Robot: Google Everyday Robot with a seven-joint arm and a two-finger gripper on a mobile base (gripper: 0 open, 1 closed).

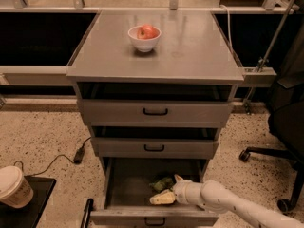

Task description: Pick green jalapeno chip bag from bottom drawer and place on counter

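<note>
Three grey drawers stand pulled out, we note, stepped one above the other. Nearest us, the bottom drawer is out farthest, with a small black handle on its front. The gripper reaches into it from the lower right on a white arm. Its fingers are spread wide, one pale finger low toward the drawer front, the other farther back. The green jalapeno chip bag lies on the drawer floor between them, right of middle; we cannot tell whether either finger touches it. At left, a paper cup sits on a black tray. Farther up, the counter carries a white bowl holding a red apple. An office chair stands at the right edge.
</note>
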